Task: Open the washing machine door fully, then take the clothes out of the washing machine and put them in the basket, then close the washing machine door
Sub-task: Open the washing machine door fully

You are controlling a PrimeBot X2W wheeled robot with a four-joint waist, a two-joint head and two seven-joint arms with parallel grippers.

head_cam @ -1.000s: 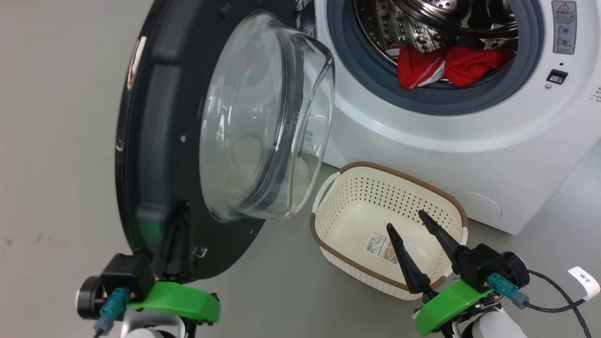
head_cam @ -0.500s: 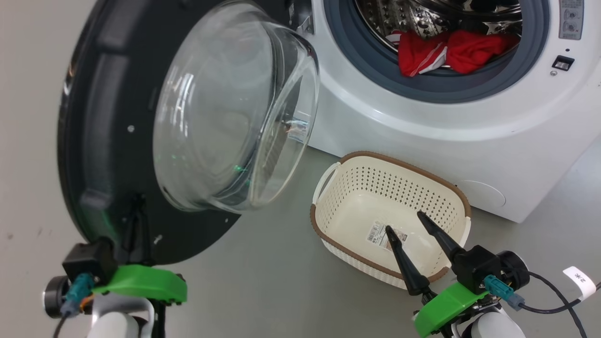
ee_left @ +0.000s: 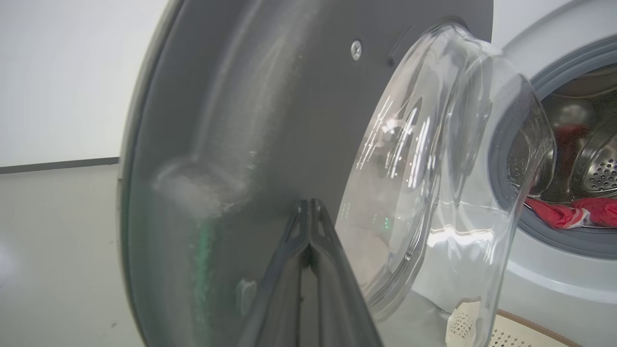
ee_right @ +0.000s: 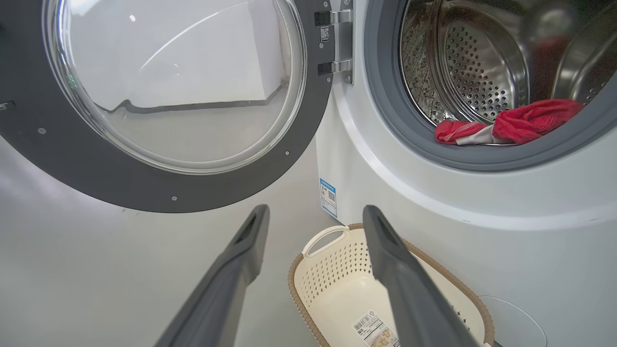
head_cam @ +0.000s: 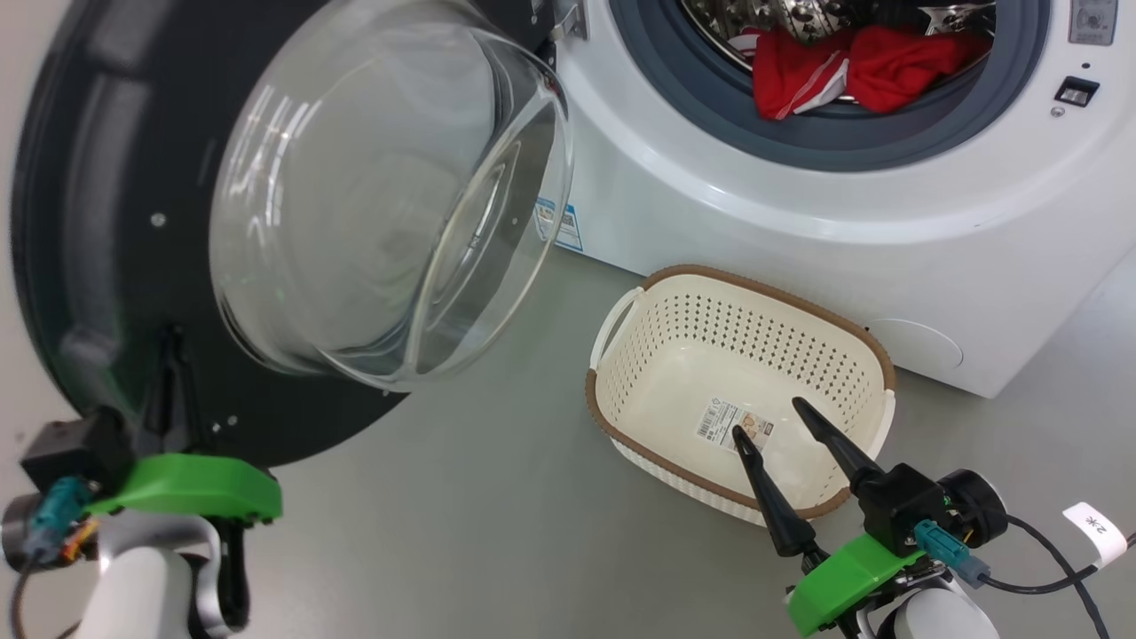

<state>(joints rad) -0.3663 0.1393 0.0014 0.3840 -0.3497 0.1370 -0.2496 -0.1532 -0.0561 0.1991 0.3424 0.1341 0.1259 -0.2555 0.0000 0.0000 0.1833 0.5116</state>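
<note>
Door [head_cam: 89, 222] is swinging wider against clenched left gripper [ee_left: 311, 207]; clothes [head_cam: 887, 62] are lying in washing machine [head_cam: 710, 213]; basket [head_cam: 590, 399] is holding a label [head_cam: 732, 424], near spread right gripper [head_cam: 767, 417].

The left tool [head_cam: 174, 335] and the right tool [head_cam: 767, 417] each had two long dark pointed fingers [head_cam: 774, 501] on a black block [head_cam: 896, 510], with a bright green plastic mount [head_cam: 843, 572]. A teal connector [head_cam: 942, 540] with a black cable [head_cam: 1038, 581] sat beside each; the right cable carried a white tag [head_cam: 1099, 530].
</note>
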